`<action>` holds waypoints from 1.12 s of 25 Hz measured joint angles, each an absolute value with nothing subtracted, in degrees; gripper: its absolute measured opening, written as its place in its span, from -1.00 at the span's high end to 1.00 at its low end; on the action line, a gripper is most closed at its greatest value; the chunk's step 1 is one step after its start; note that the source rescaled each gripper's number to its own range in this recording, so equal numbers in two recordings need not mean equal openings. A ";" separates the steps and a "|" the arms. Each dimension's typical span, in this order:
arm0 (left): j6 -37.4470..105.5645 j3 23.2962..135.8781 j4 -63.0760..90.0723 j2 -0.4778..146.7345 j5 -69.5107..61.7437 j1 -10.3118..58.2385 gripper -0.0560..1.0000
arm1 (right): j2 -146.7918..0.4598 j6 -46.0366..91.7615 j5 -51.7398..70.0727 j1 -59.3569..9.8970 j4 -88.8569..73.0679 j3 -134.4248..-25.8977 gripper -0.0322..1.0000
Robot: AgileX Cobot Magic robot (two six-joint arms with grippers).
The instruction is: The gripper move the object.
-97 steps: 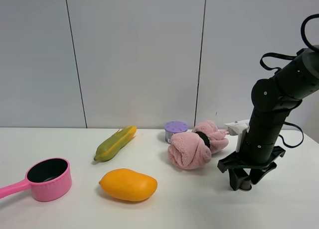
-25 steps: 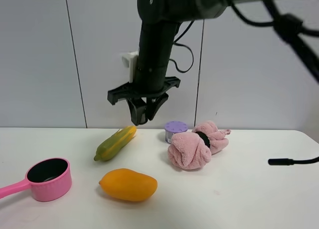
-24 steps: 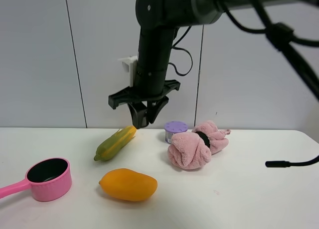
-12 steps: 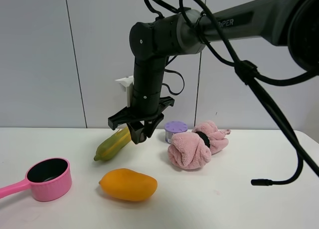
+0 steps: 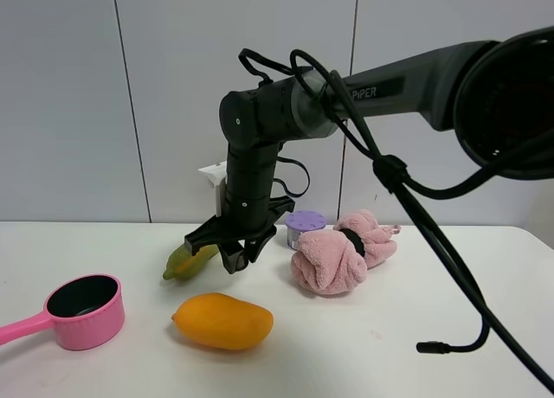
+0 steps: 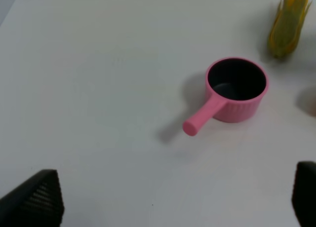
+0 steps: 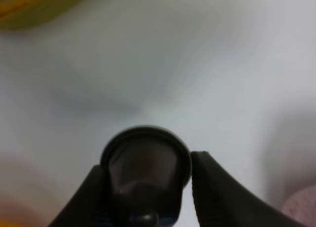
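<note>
1. At the far left of the bench (image 5: 130,372) sits a pink saucepan (image 5: 85,310), its handle pointing toward the edge. The left gripper (image 6: 170,207) hangs above it in its wrist view, jaws wide apart and holding nothing.
2. Next along, a yellow-green fruit (image 5: 192,259) lies toward the back and a mango (image 5: 222,320) lies nearer the front.
3. Over the gap between those two fruits hangs the right gripper (image 5: 235,258), its arm reaching across the middle. The jaws are clamped on the object (image 7: 144,170), a small dark capsule pinched between the two fingers (image 7: 96,192). The wrist view shows only blurred white bench beyond it, so it looks to be held clear of the surface.
4. Further right stands a purple-lidded cup (image 5: 305,225), with a bundled pink towel (image 5: 339,253) just beside it.
5. Progress, as I judge it: the pick-up and lift are done and the carry is well along. What is left is lowering the capsule onto a bare patch of bench near the fruits, parting the jaws and backing away.
</note>
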State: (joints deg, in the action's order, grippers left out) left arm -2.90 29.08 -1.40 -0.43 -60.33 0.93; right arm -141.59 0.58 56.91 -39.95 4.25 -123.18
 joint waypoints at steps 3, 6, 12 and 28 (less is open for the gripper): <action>-2.90 29.08 -1.40 -0.43 -60.33 0.93 -1.00 | -142.81 0.00 56.59 -39.95 4.25 -123.18 0.94; -2.90 29.08 -1.40 -0.43 -60.33 0.93 -1.00 | -143.87 0.00 56.54 -39.95 4.18 -123.18 0.94; -2.90 29.08 -1.40 -0.43 -60.33 0.93 -1.00 | -144.62 0.00 55.91 -39.95 4.24 -123.18 0.94; -2.90 29.08 -1.40 -0.43 -60.33 0.93 -1.00 | -144.68 0.00 54.48 -39.95 5.31 -123.18 0.94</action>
State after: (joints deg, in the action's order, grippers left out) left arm -2.90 29.08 -1.40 -0.43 -60.33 0.93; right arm -144.68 0.00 54.48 -39.95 5.31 -123.18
